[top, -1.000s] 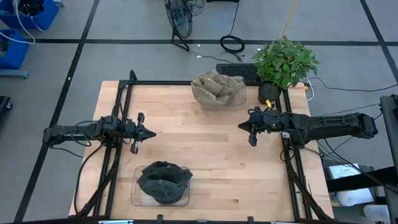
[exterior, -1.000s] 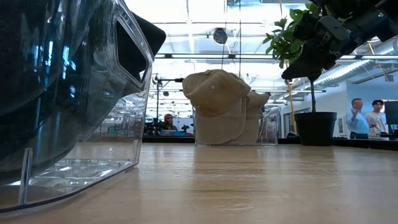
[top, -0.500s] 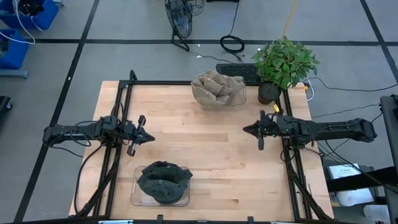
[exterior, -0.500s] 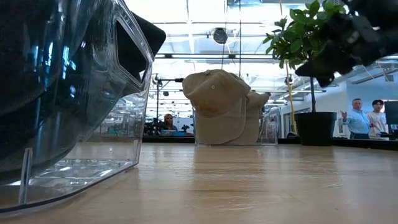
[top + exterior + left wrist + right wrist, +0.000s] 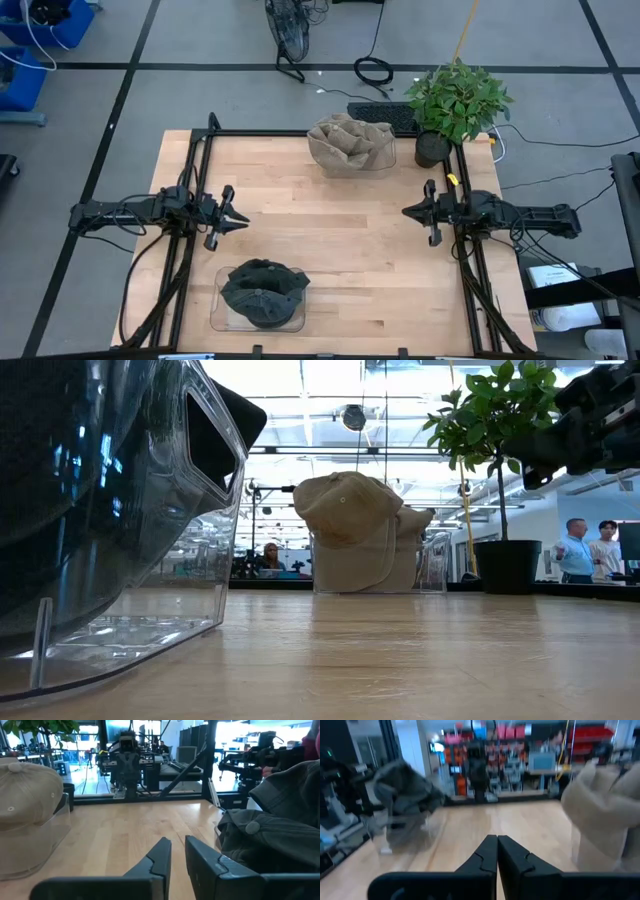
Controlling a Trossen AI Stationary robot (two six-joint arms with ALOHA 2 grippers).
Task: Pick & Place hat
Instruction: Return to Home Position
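- At the table's far right corner we see a potted plant [image 5: 457,98]. Its pot stands just beyond the right arm, well clear of both bins.
- On the floor past the far edge lie a coiled cable [image 5: 373,70] and a fan stand [image 5: 287,35]. In the low view, two people [image 5: 587,548] stand in the room behind the table.
- The brown caps [image 5: 348,143] sit heaped in the top transparent bin [image 5: 390,158], which stands against the middle of the far edge. In the low view they rise above its walls.
- The black caps [image 5: 263,293] fill the bottom transparent bin [image 5: 222,316], which stands at the near edge, left of centre.
- Between the two bins, the middle of the table [image 5: 330,230] is bare wood, so nothing stands between the grippers.
- The black frame rails run along both sides of the table, and each arm lies across its own rail.
- The left gripper [image 5: 243,214] hovers over the left side of the table, pointing toward the centre. We see a narrow slit between its fingers [image 5: 160,857] and nothing held in them.
- The right gripper [image 5: 406,212] hovers over the right side, facing the left one and well apart from it. Its fingers [image 5: 487,851] are pressed together and hold nothing.
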